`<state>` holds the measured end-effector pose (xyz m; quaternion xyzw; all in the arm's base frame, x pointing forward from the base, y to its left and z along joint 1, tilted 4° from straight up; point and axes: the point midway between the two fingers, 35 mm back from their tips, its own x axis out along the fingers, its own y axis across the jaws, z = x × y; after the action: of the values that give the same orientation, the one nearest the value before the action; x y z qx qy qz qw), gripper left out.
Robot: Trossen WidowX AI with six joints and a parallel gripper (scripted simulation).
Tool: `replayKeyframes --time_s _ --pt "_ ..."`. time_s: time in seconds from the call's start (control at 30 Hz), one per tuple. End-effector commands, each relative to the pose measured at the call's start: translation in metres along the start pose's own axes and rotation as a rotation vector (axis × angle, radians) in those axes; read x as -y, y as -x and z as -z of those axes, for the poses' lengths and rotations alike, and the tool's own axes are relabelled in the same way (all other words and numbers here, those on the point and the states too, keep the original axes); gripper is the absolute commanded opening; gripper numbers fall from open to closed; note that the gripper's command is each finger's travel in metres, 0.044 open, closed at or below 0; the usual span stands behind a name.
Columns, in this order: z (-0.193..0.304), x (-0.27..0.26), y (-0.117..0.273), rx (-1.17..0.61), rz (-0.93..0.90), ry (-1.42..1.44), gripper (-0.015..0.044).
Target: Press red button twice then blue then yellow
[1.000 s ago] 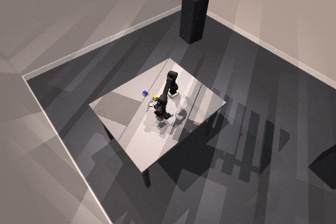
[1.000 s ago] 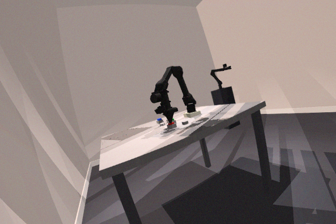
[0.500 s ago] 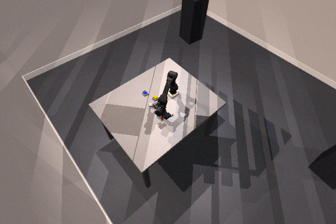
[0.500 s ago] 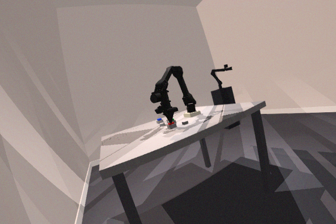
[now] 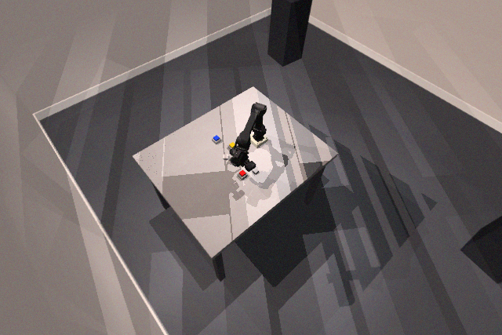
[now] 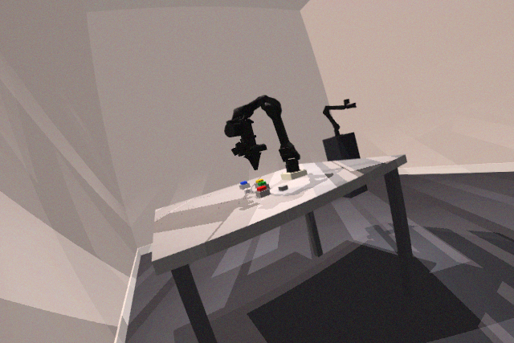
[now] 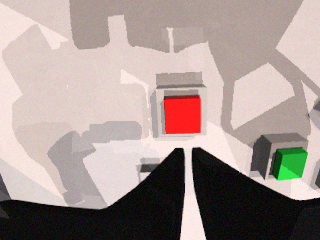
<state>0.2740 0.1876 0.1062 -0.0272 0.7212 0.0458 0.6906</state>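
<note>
The pincer (image 7: 187,160) is clenched on nothing, its two fingers drawn almost together into one blunt point, which suits pushing rather than grasping. It hangs above the table (image 6: 199,226), pointing down and clear of everything, with the red button (image 7: 182,114) just ahead of the tips in the wrist view and standing proud in its grey housing, so I judge it is not pressed at this moment. That height looks chosen to let the cap spring up freely and to keep the tips lined up for a straight descent. The green button (image 7: 291,163) sits close by to the right, a reason to come down vertically and not drift. In the top view the yellow button (image 5: 231,145) lies beside the arm (image 5: 250,129) and the blue button (image 5: 216,138) a little further out, both untouched. Small grey blocks (image 5: 256,170) lie near the red one and must be avoided.
</note>
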Motion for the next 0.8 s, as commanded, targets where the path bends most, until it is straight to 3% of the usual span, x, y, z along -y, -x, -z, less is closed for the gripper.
replayKeyframes --time_s 0.0,0.1,0.37,0.77 --pt "0.002 0.001 0.01 -0.011 0.003 0.003 0.002" --pt "-0.008 0.024 0.011 -0.003 0.004 0.0 0.002" --pt "-0.029 0.152 0.015 0.028 0.028 -0.016 0.002" --pt "0.03 0.32 0.016 -0.008 0.033 -0.002 0.002"
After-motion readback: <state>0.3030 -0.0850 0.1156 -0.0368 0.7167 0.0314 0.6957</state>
